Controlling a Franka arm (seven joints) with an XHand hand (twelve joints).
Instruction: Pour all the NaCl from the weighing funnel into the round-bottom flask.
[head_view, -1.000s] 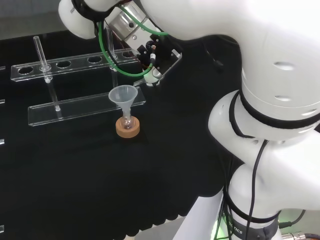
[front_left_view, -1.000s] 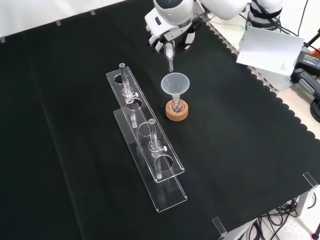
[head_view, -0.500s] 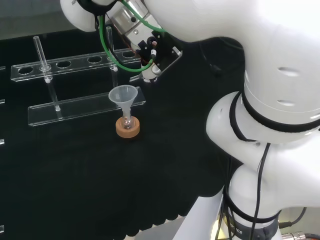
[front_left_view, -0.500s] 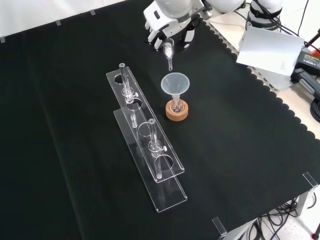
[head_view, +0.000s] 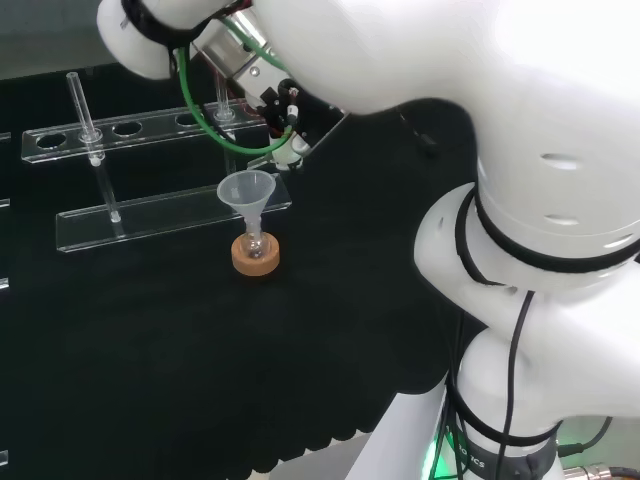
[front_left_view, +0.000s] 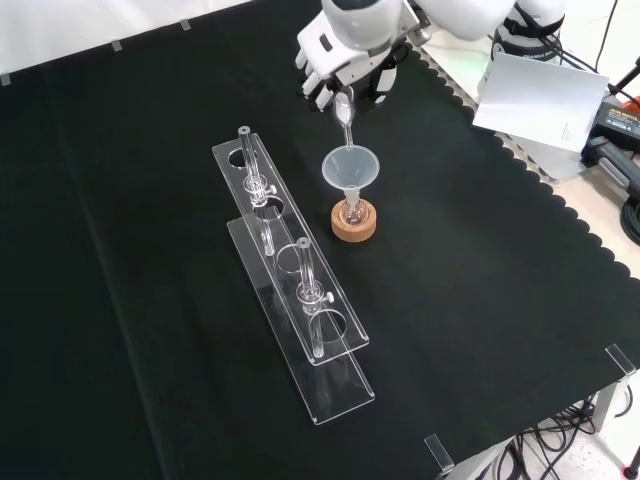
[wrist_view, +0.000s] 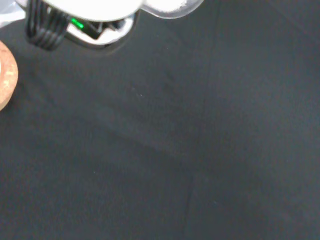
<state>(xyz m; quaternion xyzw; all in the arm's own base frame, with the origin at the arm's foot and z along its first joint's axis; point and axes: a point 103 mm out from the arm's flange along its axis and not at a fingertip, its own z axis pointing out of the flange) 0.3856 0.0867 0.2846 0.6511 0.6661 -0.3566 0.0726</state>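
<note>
Now hand (front_left_view: 345, 75) slightly higher, weighing funnel (front_left_view: 345, 110) seemingly tilted

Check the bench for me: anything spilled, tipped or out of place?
Nothing stands out. The flask sits upright in its cork ring with the funnel in its neck. The hand holds the weighing funnel above it. No spill shows on the cloth.

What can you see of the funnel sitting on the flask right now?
The funnel is a clear, faintly cloudy plastic cone, upright, its wide mouth open upward and its short stem set in the neck of the small round-bottom flask, which sits on a cork ring. It stands beside the clear rack. The weighing funnel in the hand slants toward its rim; whether they touch is unclear.
</note>
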